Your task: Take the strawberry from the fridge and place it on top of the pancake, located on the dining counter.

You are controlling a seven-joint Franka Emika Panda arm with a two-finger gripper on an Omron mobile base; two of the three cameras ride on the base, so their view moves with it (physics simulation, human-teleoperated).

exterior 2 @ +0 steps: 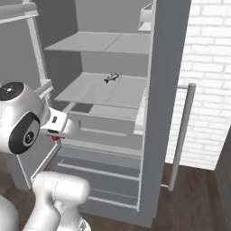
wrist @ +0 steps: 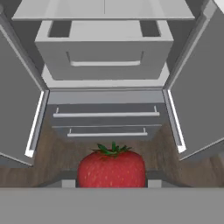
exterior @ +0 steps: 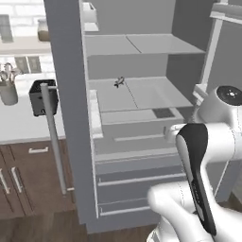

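Note:
The strawberry [wrist: 111, 168], red with a green leafy cap, sits between the fingertips of my gripper [wrist: 111, 183], which is shut on it. In the right base view a bit of the red strawberry [exterior 2: 54, 137] shows under the hand, outside the fridge and in front of its lower left. The grey fridge [exterior: 137, 99] stands with both doors open, its shelves [exterior 2: 103, 90] and bottom drawers [wrist: 105, 120] showing. The hand view looks straight into it from a short way back. The pancake and the dining counter are out of view.
A small dark scrap [exterior: 119, 82] lies on the middle shelf. The open left door [exterior: 66, 118] with its bar handle [exterior: 53, 142] stands before a white counter holding a black toaster [exterior: 42, 97] and a utensil pot [exterior: 8, 92]. A brick wall [exterior 2: 207, 90] lies beyond the right door.

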